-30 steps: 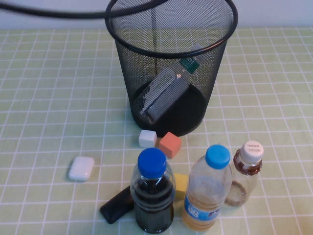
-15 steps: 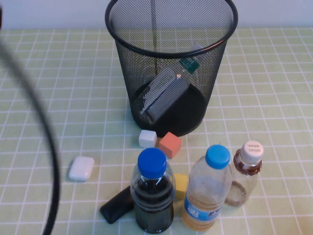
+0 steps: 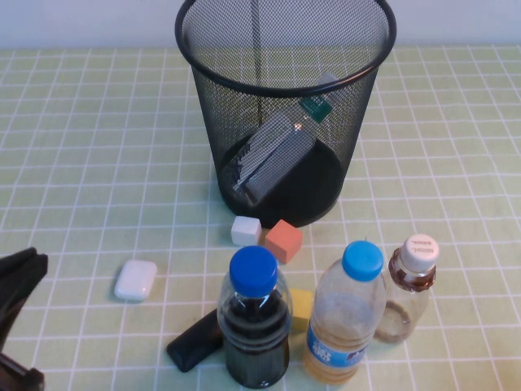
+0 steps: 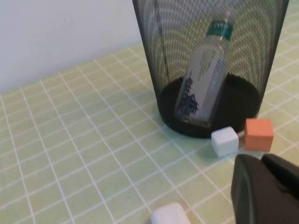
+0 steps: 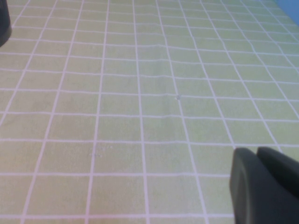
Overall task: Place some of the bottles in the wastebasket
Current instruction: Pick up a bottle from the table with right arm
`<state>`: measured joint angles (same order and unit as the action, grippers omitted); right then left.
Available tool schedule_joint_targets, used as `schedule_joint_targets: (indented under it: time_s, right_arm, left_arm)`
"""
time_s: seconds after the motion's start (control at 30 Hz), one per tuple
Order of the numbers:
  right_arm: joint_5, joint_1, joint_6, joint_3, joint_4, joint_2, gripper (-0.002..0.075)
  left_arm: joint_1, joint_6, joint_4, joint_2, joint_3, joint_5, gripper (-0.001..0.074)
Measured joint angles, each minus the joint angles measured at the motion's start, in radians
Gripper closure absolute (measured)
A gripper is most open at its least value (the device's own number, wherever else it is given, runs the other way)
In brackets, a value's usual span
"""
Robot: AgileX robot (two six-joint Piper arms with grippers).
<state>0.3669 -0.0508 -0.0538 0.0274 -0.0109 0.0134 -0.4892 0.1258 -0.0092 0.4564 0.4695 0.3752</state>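
The black wire-mesh wastebasket stands at the back middle of the table. The green-labelled clear bottle lies slanted inside it, and also shows through the mesh in the left wrist view. The short brown-tinted bottle stands upright at the front right. My left gripper is well above the table at the front left edge, shut and empty; in its own view it faces the wastebasket. My right gripper is shut and empty over bare cloth, out of the high view.
A dark-liquid bottle with a blue cap and a yellowish bottle with a light-blue cap stand at the front. A white cube, an orange cube, a yellow block, a white case and a black object lie nearby.
The left arm's dark cable swept from above the basket down the left side, and the left gripper now sits at the front left. The bottles have not moved.
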Motion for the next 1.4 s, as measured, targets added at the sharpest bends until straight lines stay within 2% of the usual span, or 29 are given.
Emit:
schedule_joint_targets:
  time_s: [0.27, 0.47, 0.57, 0.7, 0.83, 0.9, 1.07, 1.4]
  right_arm:
    - [0.0, 0.0, 0.0, 0.0, 0.0, 0.0, 0.0736]
    - [0.0, 0.0, 0.0, 0.0, 0.0, 0.0, 0.0736]
    - [0.0, 0.0, 0.0, 0.0, 0.0, 0.0, 0.0736]
    - [0.0, 0.0, 0.0, 0.0, 0.0, 0.0, 0.0736]
    - [0.0, 0.0, 0.0, 0.0, 0.0, 0.0, 0.0736]
    - [0.0, 0.0, 0.0, 0.0, 0.0, 0.0, 0.0736]
    - [0.002, 0.0, 0.0, 0.0, 0.0, 0.0, 0.0736]
    - [0.002, 0.0, 0.0, 0.0, 0.0, 0.0, 0.0736]
  left_arm:
    - [0.0, -0.035, 0.0, -0.003, -0.07, -0.061, 0.0736]
    - [0.021, -0.046, 0.016, -0.06, -0.167, -0.168, 0.0736]
    - [0.093, -0.044, -0.007, -0.161, -0.259, -0.25, 0.0736]
    - [0.239, -0.044, -0.017, -0.311, -0.372, -0.387, 0.0736]
    - [0.381, -0.044, -0.031, -0.419, -0.444, -0.427, 0.0736]
    - [0.42, -0.044, -0.047, -0.452, -0.476, -0.436, 0.0736]
    - [0.438, -0.046, -0.055, -0.466, -0.492, -0.352, 0.0736]
    - [0.409, -0.046, -0.053, -0.466, -0.497, -0.104, 0.0736]
